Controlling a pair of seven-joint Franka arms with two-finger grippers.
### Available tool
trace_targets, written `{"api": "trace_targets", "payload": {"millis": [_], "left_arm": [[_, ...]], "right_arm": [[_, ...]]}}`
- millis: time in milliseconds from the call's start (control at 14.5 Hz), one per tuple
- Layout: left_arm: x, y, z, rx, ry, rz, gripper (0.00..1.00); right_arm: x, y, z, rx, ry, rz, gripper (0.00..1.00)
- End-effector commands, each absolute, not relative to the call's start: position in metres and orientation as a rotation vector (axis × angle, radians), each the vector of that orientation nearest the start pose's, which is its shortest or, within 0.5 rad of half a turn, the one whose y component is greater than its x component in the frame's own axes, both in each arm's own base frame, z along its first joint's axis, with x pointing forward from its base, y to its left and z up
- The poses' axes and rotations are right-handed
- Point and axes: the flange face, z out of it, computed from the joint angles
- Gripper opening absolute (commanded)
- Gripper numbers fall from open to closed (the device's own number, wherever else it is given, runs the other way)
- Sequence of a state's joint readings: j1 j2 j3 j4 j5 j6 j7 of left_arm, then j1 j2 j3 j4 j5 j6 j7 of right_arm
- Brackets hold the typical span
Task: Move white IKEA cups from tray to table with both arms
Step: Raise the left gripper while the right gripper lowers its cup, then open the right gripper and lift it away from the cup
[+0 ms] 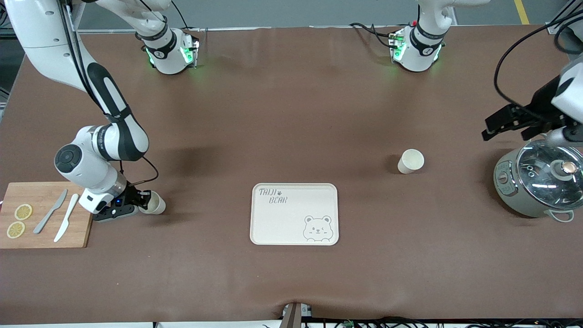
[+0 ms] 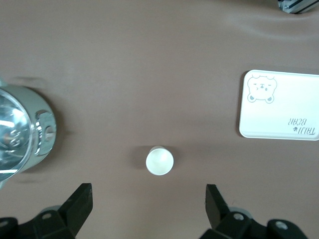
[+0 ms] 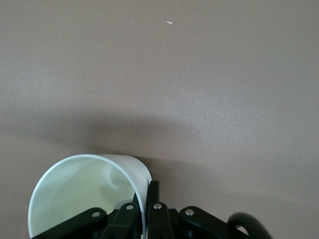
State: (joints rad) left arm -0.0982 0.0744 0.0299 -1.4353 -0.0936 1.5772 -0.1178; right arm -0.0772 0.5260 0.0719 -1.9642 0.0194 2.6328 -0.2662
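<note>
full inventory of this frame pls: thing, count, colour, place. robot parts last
white IKEA cups: 2, cream-white; one alone on the table between the tray and the pot, one beside the cutting board, its wall pinched by the right gripper
tray: 1, cream with bear print, mid-table, nearer the front camera than the free cup
pot: 1, grey-green, glass lid, at the left arm's end
cutting board: 1, wood, at the right arm's end
knives: 2, one grey, one white, on the board
lemon slices: 2, yellow, on the board
table: 1, brown
left gripper: black, open, in the air by the pot
right gripper: black, shut on the cup's wall
</note>
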Motion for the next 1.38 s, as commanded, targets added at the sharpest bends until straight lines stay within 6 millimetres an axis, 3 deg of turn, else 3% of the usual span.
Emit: {"api": "trace_targets", "payload": {"millis": [0, 69, 344, 550, 825, 1032, 1169, 1307], "left_arm": [[0.577, -0.038, 0.657, -3.184, -0.093, -0.087, 1.00], [0.577, -0.033, 0.657, -3.164, -0.099, -0.089, 1.00], [0.583, -0.002, 0.649, -3.166, -0.164, -0.073, 1.00], [0.577, 0.003, 0.651, -3.171, -0.169, -0.064, 1.00], [0.573, -0.004, 0.649, -3.178, -0.147, -0.031, 1.00], [0.578, -0.010, 0.640, -3.174, -0.121, -0.007, 1.00], [0.579, -0.016, 0.639, -3.167, -0.071, -0.013, 1.00], [0.577, -0.015, 0.639, -3.159, 0.093, -0.003, 1.00]], "right_arm": [[0.630, -0.007, 0.218, -3.071, -0.363, -0.251, 0.54], [0.631, -0.008, 0.217, -3.071, -0.360, -0.258, 1.00], [0.633, -0.008, 0.218, -3.072, -0.364, -0.277, 1.00], [0.643, -0.006, 0.245, -3.071, -0.371, -0.317, 1.00], [0.670, -0.009, 0.336, -3.073, -0.379, -0.208, 1.00], [0.687, -0.018, 0.423, -3.068, -0.372, -0.059, 1.00], [0.680, -0.032, 0.474, -3.071, -0.350, -0.007, 1.00], [0.660, -0.055, 0.531, -3.091, -0.311, -0.047, 1.00]]}}
